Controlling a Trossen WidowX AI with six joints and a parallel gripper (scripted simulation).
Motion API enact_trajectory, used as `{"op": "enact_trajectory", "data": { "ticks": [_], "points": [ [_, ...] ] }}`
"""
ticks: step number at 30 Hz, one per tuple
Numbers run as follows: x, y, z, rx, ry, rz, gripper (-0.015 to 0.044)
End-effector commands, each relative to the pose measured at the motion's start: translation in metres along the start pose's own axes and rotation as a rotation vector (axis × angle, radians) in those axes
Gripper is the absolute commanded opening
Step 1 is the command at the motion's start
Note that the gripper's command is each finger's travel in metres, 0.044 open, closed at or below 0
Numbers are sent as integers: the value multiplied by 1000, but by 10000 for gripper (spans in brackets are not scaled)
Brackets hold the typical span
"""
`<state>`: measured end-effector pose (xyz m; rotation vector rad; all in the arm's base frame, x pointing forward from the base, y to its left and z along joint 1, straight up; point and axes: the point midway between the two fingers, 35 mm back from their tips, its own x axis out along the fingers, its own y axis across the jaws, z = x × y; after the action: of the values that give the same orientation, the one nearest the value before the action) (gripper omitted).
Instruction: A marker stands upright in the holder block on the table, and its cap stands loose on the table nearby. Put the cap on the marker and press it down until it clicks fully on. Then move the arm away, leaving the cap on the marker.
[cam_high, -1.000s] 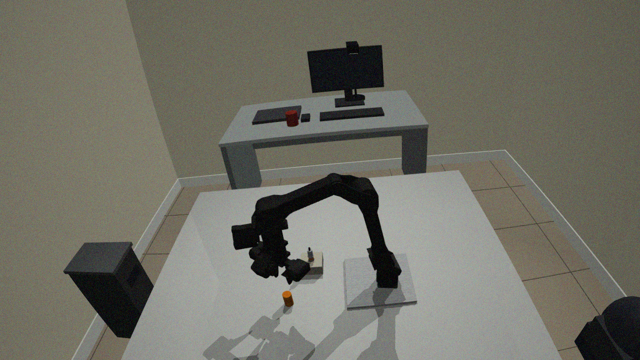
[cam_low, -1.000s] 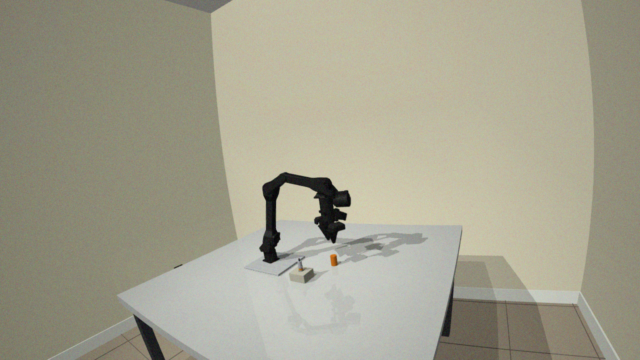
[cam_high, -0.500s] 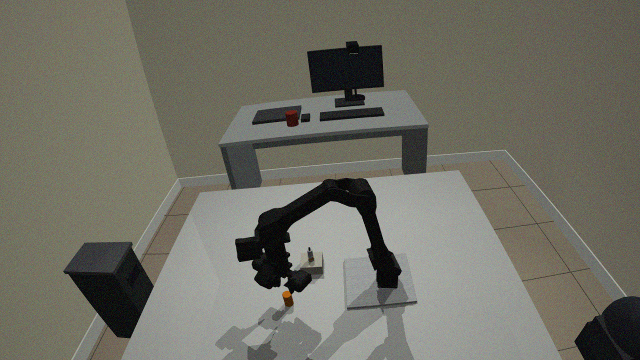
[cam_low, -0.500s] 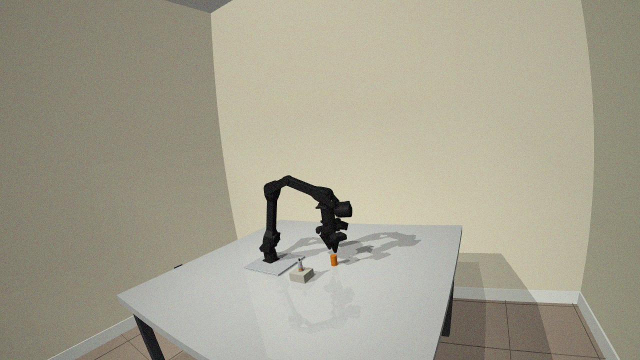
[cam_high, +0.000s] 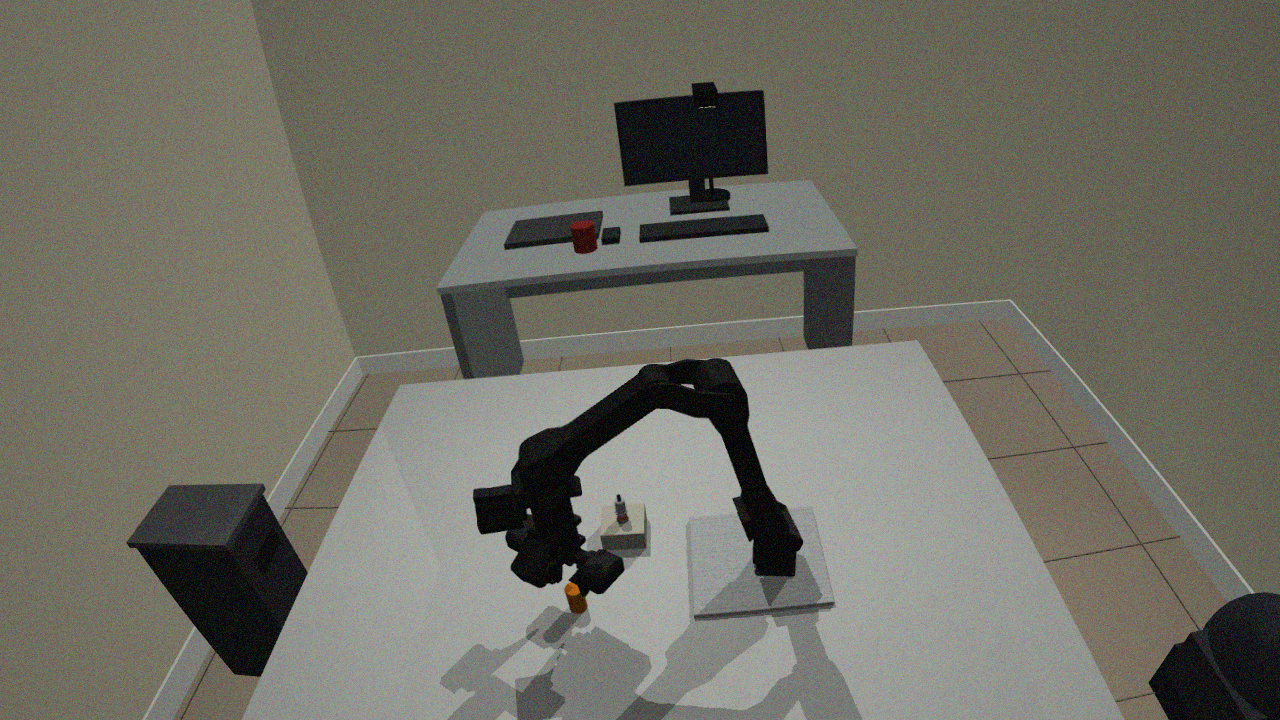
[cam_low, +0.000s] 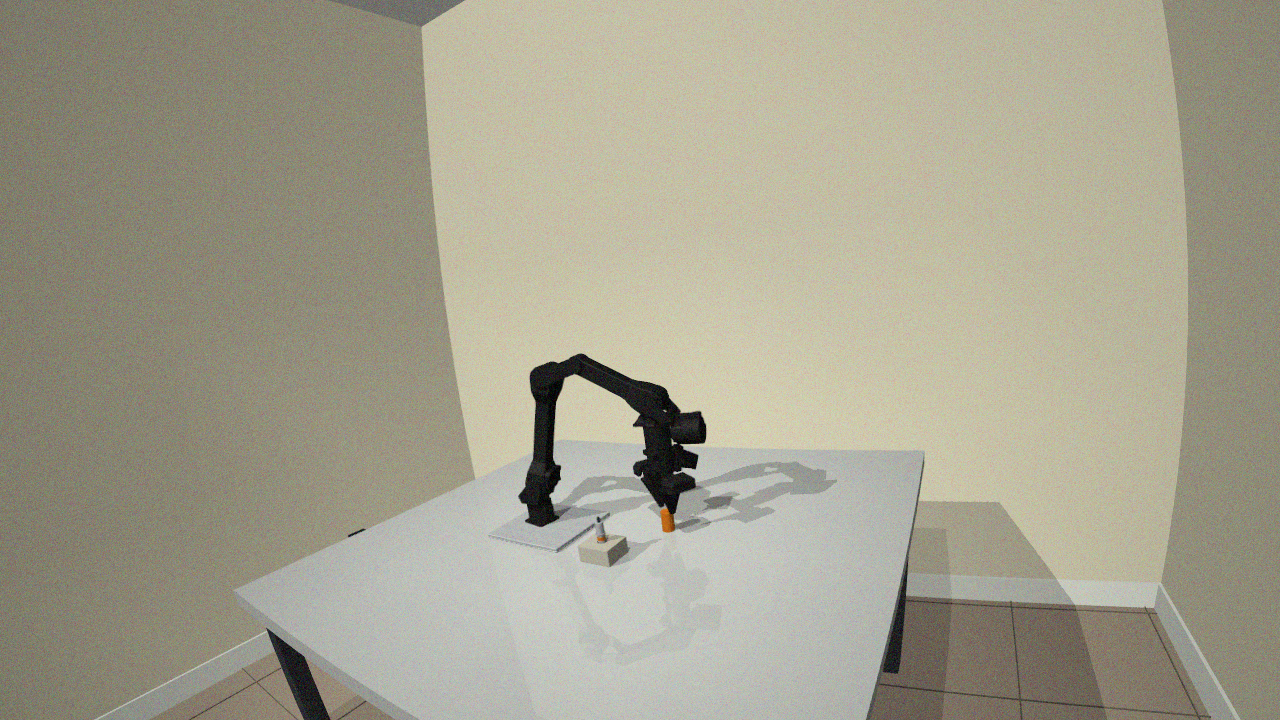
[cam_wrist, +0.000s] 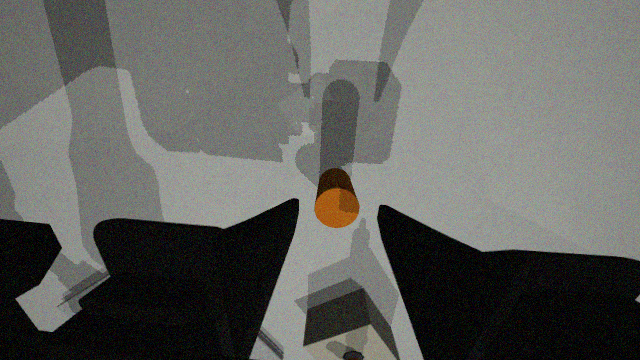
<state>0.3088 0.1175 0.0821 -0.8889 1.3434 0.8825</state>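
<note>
The orange cap (cam_high: 576, 600) (cam_low: 667, 522) (cam_wrist: 332, 212) stands upright on the table. My gripper (cam_high: 567, 580) (cam_low: 669, 509) (cam_wrist: 338, 208) points down over it and is open, with its fingertips close to the cap's top. In the wrist view a gap shows on each side between the cap and the fingertips. The grey marker (cam_high: 620, 508) (cam_low: 600, 530) with a dark tip stands upright and uncapped in the beige holder block (cam_high: 623, 539) (cam_low: 599, 553) (cam_wrist: 340, 312). In the wrist view only the marker's dark top shows at the bottom edge.
The arm's base plate (cam_high: 716, 548) (cam_low: 528, 537) lies beside the holder block on the white table (cam_high: 447, 429) (cam_low: 760, 582). A desk (cam_high: 537, 268) with a monitor (cam_high: 662, 143) and a red mug (cam_high: 583, 238) stands behind the table. A dark cabinet (cam_high: 201, 573) stands at the left.
</note>
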Motion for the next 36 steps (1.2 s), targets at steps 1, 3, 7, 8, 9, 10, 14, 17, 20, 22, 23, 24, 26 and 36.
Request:
{"op": "enact_trajectory", "data": {
  "ticks": [1, 3, 7, 8, 9, 10, 14, 17, 20, 22, 23, 24, 26, 36],
  "points": [
    [10, 0, -1, -4, 11, 5, 245],
    [13, 0, -1, -4, 11, 5, 245],
    [19, 0, -1, -4, 11, 5, 245],
    [21, 0, -1, -4, 11, 5, 245],
    [22, 0, -1, -4, 11, 5, 245],
    [24, 0, -1, -4, 11, 5, 245],
    [30, 1, -2, -4, 11, 5, 245],
    [35, 1, -2, -4, 11, 5, 245],
    [39, 1, -2, -4, 11, 5, 245],
    [39, 1, -2, -4, 11, 5, 245],
    [39, 1, -2, -4, 11, 5, 219],
    [39, 1, -2, -4, 11, 5, 193],
    [39, 1, -2, -4, 11, 5, 140],
    [38, 1, -2, -4, 11, 5, 54]
  ]
}}
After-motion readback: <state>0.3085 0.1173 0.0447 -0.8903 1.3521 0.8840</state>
